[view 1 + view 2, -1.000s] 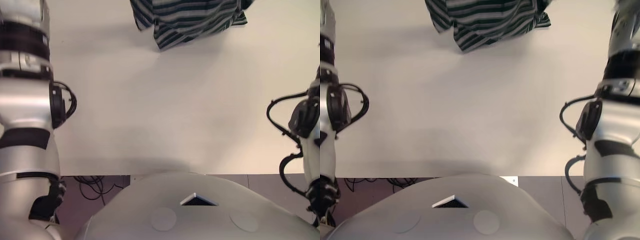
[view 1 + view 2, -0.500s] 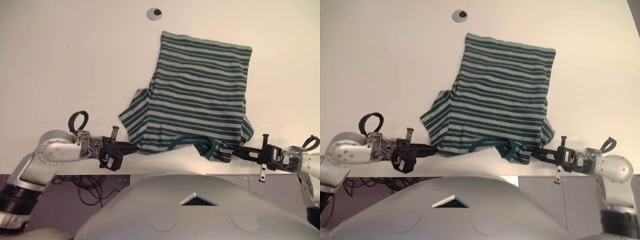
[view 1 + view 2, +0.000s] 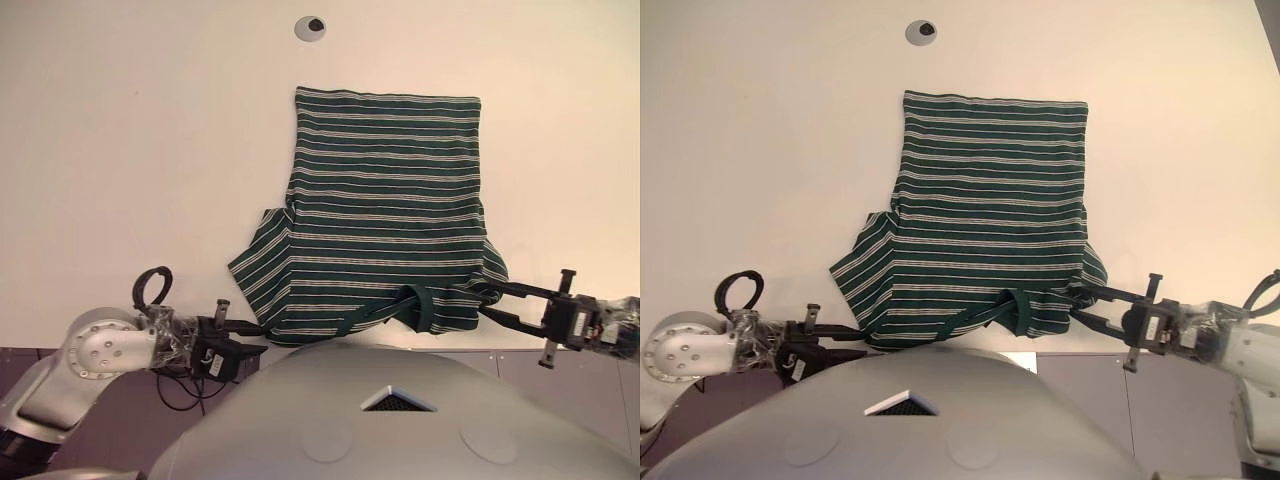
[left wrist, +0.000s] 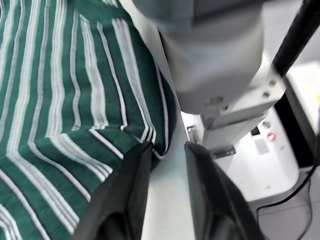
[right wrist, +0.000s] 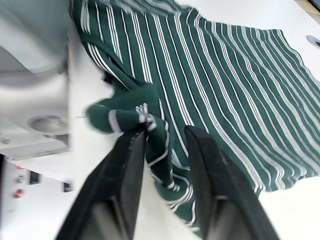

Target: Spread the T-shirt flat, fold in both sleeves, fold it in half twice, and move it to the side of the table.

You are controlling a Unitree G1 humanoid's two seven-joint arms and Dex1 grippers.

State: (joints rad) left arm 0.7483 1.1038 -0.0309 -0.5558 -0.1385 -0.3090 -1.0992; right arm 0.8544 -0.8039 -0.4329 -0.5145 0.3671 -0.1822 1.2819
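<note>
A green T-shirt [image 3: 385, 200] with white stripes lies on the white table [image 3: 130, 150], its hem at the far side and its collar [image 3: 415, 305] at the near edge. Its left sleeve [image 3: 262, 262] fans out; the right sleeve [image 3: 490, 265] is bunched. My left gripper [image 3: 262, 338] is open at the near table edge, its tips just short of the shirt's left shoulder [image 4: 150, 142]. My right gripper [image 3: 482, 302] is open, with the bunched right sleeve fabric [image 5: 150, 120] lying at its fingertips.
A round grommet hole [image 3: 314, 25] sits in the table beyond the hem. Bare tabletop stretches to the left and right of the shirt. The table's near edge runs just under the collar, and cables [image 3: 180, 385] hang below it on the left.
The shirt was pulled nearer after the oldest frames. Since half a second ago the shirt slid nearer and squared up, and both grippers opened and drew back toward the table edge.
</note>
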